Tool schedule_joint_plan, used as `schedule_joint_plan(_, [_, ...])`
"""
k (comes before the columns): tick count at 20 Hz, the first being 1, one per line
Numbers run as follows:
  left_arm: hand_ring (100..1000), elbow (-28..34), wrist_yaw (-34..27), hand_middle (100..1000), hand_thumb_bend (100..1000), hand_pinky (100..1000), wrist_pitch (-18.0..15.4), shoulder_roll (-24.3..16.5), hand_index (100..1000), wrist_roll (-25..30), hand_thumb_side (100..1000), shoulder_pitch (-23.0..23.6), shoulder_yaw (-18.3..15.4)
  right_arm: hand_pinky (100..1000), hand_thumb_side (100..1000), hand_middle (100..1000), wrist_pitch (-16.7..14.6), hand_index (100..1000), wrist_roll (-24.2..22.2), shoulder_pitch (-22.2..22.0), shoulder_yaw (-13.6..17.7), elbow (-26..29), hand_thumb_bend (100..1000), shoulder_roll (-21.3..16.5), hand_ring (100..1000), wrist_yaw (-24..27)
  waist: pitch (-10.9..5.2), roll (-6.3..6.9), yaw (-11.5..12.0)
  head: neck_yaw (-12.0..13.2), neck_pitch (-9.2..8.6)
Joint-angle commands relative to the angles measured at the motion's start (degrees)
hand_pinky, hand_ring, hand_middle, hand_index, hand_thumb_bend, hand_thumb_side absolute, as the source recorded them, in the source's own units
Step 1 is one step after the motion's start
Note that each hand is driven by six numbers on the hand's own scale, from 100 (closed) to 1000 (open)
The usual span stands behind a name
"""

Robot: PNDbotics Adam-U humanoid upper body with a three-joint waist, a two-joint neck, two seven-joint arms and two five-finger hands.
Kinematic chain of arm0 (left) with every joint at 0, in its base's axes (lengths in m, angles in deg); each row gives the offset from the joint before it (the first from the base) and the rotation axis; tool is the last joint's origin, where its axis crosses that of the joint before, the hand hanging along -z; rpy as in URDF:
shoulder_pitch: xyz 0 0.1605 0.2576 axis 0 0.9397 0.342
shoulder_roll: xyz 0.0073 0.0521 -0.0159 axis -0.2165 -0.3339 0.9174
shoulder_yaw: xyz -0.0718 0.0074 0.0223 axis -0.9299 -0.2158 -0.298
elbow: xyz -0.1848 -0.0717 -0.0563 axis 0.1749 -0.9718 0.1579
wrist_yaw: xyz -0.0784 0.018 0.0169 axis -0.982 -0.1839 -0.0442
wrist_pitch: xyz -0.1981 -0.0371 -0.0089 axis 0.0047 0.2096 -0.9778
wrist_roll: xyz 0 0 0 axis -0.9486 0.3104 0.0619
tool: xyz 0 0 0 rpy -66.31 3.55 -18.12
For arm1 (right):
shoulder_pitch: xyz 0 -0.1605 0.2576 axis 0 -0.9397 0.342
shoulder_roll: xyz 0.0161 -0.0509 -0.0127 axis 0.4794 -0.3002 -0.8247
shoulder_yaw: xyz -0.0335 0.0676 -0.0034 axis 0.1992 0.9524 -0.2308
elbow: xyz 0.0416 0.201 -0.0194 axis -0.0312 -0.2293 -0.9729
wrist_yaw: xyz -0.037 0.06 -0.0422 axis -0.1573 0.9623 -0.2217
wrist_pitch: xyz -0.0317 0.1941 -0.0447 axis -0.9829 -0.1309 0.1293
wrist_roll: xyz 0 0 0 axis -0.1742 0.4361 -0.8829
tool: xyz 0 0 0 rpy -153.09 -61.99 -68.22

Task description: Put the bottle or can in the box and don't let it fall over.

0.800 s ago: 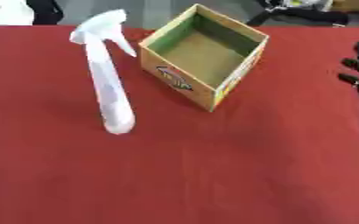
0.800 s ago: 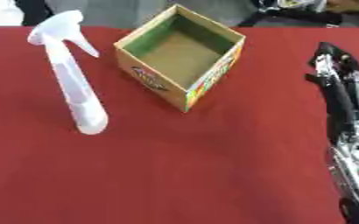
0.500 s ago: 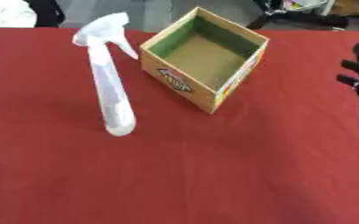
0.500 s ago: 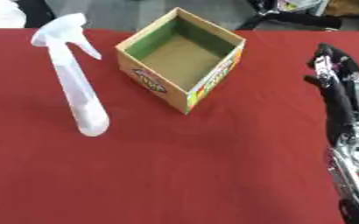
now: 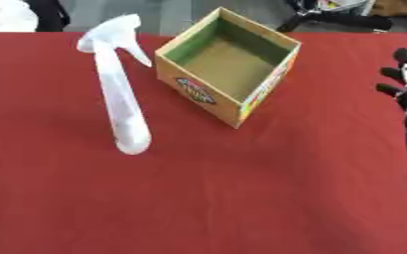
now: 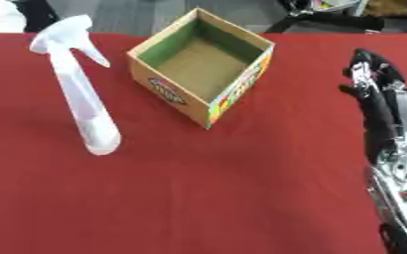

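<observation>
The tall, slim, translucent white spray bottle (image 5: 120,104) stands upright on the red-covered counter (image 5: 207,198), its trigger head at the top with the nozzle pointing toward the open cardboard box with green inner walls and printed sides (image 5: 229,64). The bottle is just to the left of the box, near it but not touching, and the box is empty with its opening facing up. The only hand in view is the robot's black right hand (image 6: 372,84), which comes in along the right edge, fingers roughly straight and spread, holding nothing. It lies well apart from the bottle, and the box sits between the two, so a straight reach from the right would cross over or brush the box. The left hand shows in neither view, though the bottle stands on the left side of the counter and that arm would likely have the shorter path. With its long axis vertical and its base narrow, the bottle looks easy to tip. There is open cloth in front of and to the left of it for an approach.
</observation>
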Motion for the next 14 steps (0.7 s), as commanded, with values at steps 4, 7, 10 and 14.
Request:
schedule_joint_plan(4, [698,1.2,-1.0,736,100,801,-0.2,-16.0,795,4.3,604,-2.8,2.8,789,646,877,0.2,826,-0.4,0.0,-0.2,0.1,100,-1.1,837,0.3,-1.31,0.51,-0.2,-0.3,0.24])
schedule_joint_plan(7, [704,1.2,-0.7,738,100,803,-0.5,-21.9,798,6.4,573,-4.5,5.0,789,647,877,0.3,825,-0.6,-0.1,-0.4,0.0,100,-1.2,836,0.4,-1.43,0.63,-0.3,-0.2,0.43])
schedule_joint_plan(10, [710,1.2,-0.2,739,100,805,-0.1,-28.0,801,9.0,552,-6.6,8.0,790,646,877,0.4,825,-0.8,-0.1,-0.7,0.1,100,-1.4,835,0.5,-1.52,0.7,-0.5,0.0,0.9])
schedule_joint_plan(14, [712,1.2,-0.6,740,100,804,1.4,-32.4,802,12.2,548,-10.4,11.1,789,645,875,0.6,823,-1.2,-0.1,-1.0,0.1,100,-1.7,833,0.6,-1.6,0.85,-0.7,0.3,1.31])
